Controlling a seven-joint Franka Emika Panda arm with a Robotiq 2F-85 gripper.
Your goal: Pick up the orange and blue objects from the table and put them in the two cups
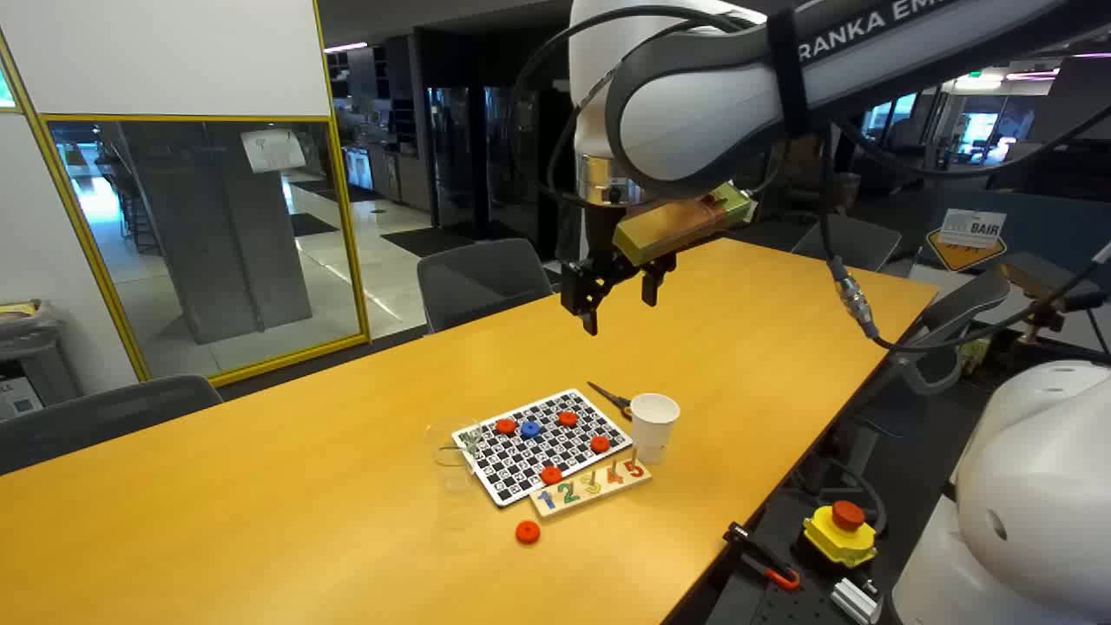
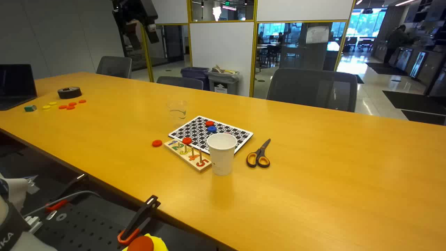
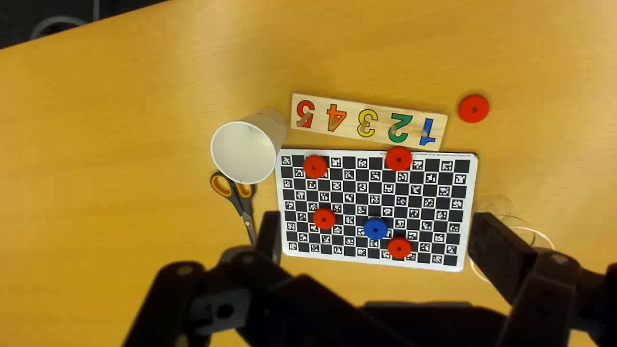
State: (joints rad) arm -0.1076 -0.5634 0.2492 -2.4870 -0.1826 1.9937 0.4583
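Watching from far away, I see my claw (image 1: 620, 307) at the upper middle of the frame in an exterior view, up above the table (image 1: 364, 486). Its two fingers (image 3: 270, 236) are spread wide apart. In the wrist view, one finger is left of the checkered board (image 3: 373, 200) and one is right of it. The blue ring (image 3: 375, 228) sits on that board, a bit below the middle of the wrist view. Four orange rings (image 3: 399, 248) are on the board too, and one is just beside the blue one. A fifth orange ring (image 3: 474, 108) lies on the table, at the upper right of the wrist view. The white cup (image 3: 249, 147) stands left of the board there, with scissors (image 3: 247, 219) near it. I see the clear cup (image 2: 177, 112) standing in an exterior view, a little above and left of the board. Up top in the wrist view is the wooden number block (image 3: 381, 123), between the white cup and the fifth orange ring.
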